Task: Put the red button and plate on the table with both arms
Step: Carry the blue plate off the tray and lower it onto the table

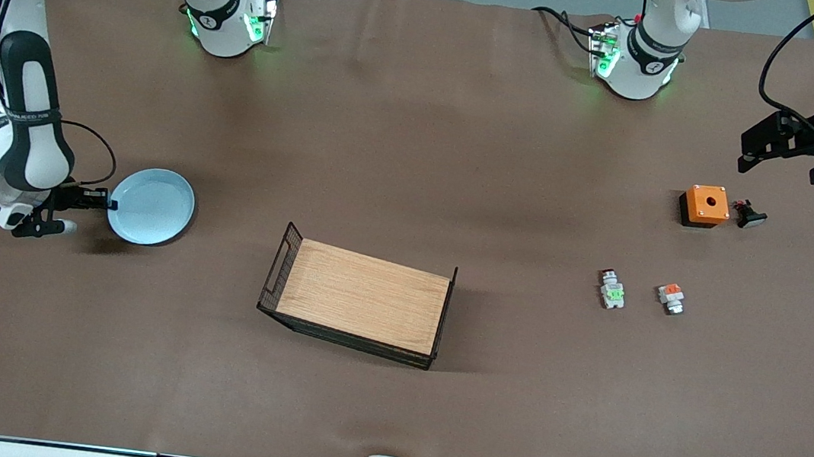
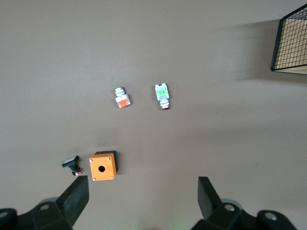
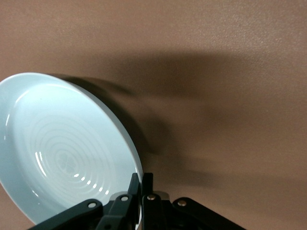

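The red button (image 1: 612, 289), a white-grey piece with a green block, lies on the brown table (image 1: 416, 145) toward the left arm's end; it also shows in the left wrist view (image 2: 163, 95). My left gripper (image 1: 779, 157) hangs open and empty in the air near the orange box, jaws wide apart in its wrist view (image 2: 143, 186). My right gripper (image 1: 107, 203) is shut on the rim of the pale blue plate (image 1: 151, 205) at the right arm's end. The plate (image 3: 62, 148) is tilted and casts a shadow on the cloth; the gripper (image 3: 142, 179) pinches its edge.
A wooden tray with black wire ends (image 1: 361, 296) stands mid-table. A similar piece with an orange block (image 1: 670, 298) lies beside the red button. An orange box with a hole (image 1: 706, 204) and a small black part (image 1: 749, 215) lie farther from the front camera.
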### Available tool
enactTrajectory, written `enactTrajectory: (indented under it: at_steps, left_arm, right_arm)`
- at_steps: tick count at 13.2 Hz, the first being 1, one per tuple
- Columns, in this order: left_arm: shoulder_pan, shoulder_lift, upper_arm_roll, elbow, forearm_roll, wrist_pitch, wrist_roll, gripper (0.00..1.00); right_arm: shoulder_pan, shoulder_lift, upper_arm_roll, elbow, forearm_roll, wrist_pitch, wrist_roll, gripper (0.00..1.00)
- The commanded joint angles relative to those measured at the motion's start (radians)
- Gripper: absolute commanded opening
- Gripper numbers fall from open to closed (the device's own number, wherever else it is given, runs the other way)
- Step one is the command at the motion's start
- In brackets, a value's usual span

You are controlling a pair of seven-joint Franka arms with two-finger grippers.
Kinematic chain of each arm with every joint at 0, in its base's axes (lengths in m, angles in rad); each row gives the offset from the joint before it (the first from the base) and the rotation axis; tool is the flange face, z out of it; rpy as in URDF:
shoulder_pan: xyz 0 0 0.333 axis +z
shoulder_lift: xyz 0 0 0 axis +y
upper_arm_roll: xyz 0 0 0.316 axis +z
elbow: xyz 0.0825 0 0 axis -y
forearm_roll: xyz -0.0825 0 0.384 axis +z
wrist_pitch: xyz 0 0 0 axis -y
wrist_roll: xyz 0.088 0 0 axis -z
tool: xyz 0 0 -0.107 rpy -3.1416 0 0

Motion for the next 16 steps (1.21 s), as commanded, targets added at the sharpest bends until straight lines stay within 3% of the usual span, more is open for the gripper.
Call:
enactTrajectory:
  at_steps: [1,3,5,7,10,13,16]
  left_arm:
    - [0.002,-0.024,-0.006,-0.019,-0.013,0.010,-0.019,1.00]
    - [0.002,-0.024,-0.006,-0.019,-0.015,0.010,-0.019,1.00]
    - [0.002,-0.024,-0.006,-0.019,-0.015,0.010,-0.019,1.00]
    - [0.002,-0.024,-0.006,-0.019,-0.015,0.010,-0.019,1.00]
    - [0.002,-0.024,-0.006,-0.019,-0.015,0.009,-0.020,1.00]
    - [0.000,-0.024,-0.006,-0.019,-0.013,0.009,-0.026,1.00]
    - [0.000,-0.024,-0.006,-0.019,-0.013,0.009,-0.026,1.00]
  right_arm:
    - [-0.023,0.013,0.021,0.008,0.018,0.015,-0.019,0.08]
    - [-0.023,0.019,0.022,0.011,0.018,0.016,-0.016,0.14]
    - [-0.018,0.018,0.022,0.016,0.017,0.005,-0.013,0.46]
    - [-0.020,0.010,0.022,0.034,0.015,-0.033,0.002,1.00]
    - [-0.021,-0.007,0.013,0.138,-0.006,-0.248,0.069,1.00]
    - [-0.009,-0.074,0.016,0.212,-0.118,-0.378,0.238,1.00]
    - [0.036,-0.117,0.018,0.324,-0.176,-0.542,0.378,1.00]
